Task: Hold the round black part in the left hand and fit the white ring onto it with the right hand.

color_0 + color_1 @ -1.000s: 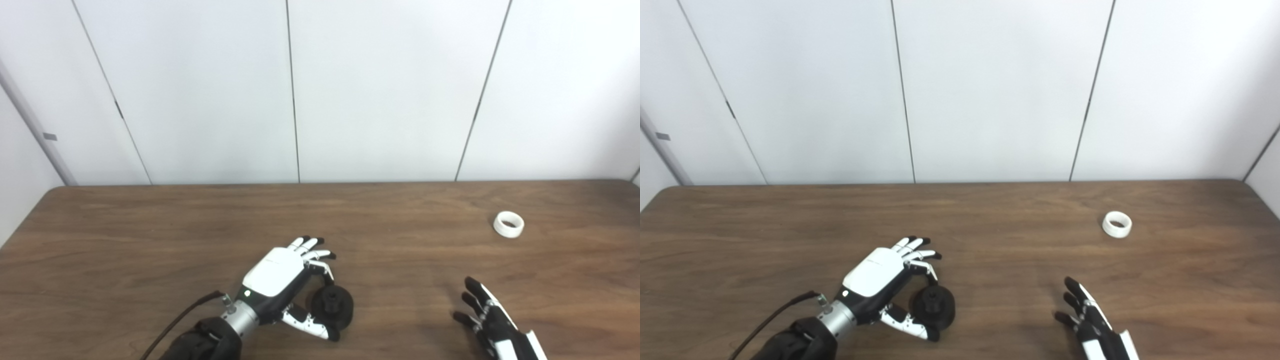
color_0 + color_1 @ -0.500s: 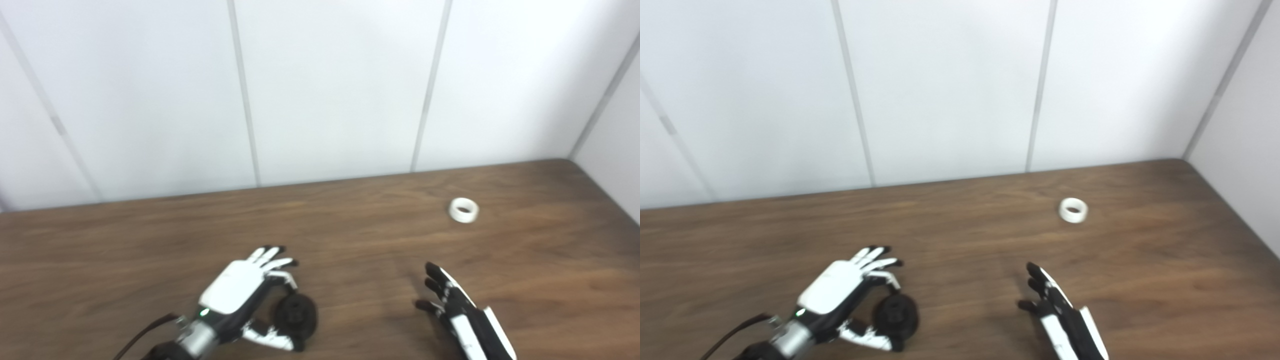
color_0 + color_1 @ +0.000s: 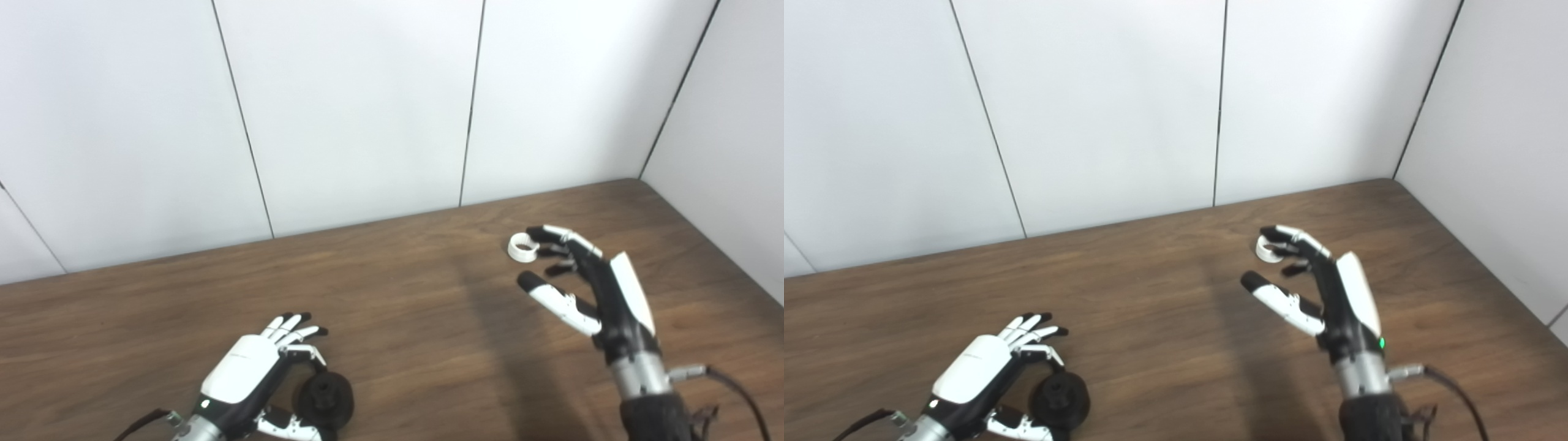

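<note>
Up and forward goes the right hand [image 3: 588,285] since a second ago, the camera swinging right with it. Left eye view: its fingers are spread and empty, fingertips [image 3: 542,233] just beside the white ring [image 3: 522,248] lying on the worktop [image 3: 398,294]. Right eye view: the left hand [image 3: 986,380] is curled around the round black part [image 3: 1061,398] down on the worktop, well apart from the ring.

The surface [image 3: 398,318] is dark wood-grain with a low sheen — the round black part [image 3: 326,397] looks matt plastic, the white ring [image 3: 522,248] smooth, the wall panels [image 3: 349,104] plain matt white.
</note>
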`<state>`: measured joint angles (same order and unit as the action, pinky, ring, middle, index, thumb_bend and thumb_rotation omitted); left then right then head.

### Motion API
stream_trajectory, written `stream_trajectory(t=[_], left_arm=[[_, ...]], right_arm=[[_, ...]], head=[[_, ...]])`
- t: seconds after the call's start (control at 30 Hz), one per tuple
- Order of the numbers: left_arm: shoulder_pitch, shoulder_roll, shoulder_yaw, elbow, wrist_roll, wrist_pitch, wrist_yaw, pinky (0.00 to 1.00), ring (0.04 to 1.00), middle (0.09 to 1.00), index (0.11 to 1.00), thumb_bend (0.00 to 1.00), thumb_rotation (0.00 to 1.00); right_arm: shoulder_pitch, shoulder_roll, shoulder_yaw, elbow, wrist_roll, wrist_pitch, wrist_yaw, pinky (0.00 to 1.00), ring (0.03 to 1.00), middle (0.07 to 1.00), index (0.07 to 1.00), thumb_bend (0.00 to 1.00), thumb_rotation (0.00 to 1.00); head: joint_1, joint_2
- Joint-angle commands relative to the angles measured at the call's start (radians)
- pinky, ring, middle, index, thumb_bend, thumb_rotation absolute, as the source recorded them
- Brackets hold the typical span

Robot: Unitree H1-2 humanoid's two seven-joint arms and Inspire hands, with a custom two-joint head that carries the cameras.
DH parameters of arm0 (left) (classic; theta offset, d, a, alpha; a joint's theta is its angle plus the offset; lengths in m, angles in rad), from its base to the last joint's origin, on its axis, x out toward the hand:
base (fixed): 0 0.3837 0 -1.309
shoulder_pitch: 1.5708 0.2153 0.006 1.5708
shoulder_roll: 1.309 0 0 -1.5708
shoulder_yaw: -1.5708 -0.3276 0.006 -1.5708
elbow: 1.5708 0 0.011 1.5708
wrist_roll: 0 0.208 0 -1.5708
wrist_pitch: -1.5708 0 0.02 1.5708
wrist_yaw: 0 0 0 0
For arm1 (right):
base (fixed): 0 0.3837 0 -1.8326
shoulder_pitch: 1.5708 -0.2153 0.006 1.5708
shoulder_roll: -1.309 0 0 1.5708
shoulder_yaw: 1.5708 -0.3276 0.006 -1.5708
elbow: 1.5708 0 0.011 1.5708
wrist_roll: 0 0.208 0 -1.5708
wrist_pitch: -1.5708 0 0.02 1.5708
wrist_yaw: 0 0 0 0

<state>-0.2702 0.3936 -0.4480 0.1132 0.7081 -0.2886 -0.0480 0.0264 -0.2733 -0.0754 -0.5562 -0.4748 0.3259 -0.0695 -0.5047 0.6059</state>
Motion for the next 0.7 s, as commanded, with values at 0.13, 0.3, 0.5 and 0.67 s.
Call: stream_trajectory(t=[0.13, 0.3, 0.5, 0.67], left_arm=[[0.005, 0.026, -0.002, 0.042, 0.03, 0.001, -0.036, 1.0, 0.965, 0.875, 0.48, 0.52, 0.05], [0.01, 0.026, 0.001, 0.045, 0.026, -0.015, -0.026, 1.0, 0.956, 0.873, 0.48, 0.52, 0.05], [0.012, 0.024, 0.008, 0.046, 0.018, -0.027, -0.027, 1.0, 0.96, 0.876, 0.48, 0.52, 0.05], [0.015, 0.022, 0.015, 0.04, 0.022, -0.032, -0.023, 1.0, 0.955, 0.874, 0.48, 0.52, 0.05]], right_arm=[[-0.088, -0.091, -0.028, -0.048, -0.114, 0.064, 0.08, 0.55, 0.724, 0.79, 0.739, 0.76, 0.57], [-0.144, -0.183, -0.011, -0.029, -0.254, 0.109, 0.18, 0.61, 0.78, 0.825, 0.734, 0.78, 0.47], [-0.211, -0.264, -0.034, 0.017, -0.342, 0.143, 0.35, 0.67, 0.88, 0.891, 0.757, 0.81, 0.45], [-0.277, -0.354, -0.04, 0.106, -0.365, 0.139, 0.461, 0.82, 0.973, 0.942, 0.784, 0.86, 0.46]], head=[[-0.004, -0.011], [-0.014, -0.009], [-0.019, -0.012], [-0.032, -0.007]])
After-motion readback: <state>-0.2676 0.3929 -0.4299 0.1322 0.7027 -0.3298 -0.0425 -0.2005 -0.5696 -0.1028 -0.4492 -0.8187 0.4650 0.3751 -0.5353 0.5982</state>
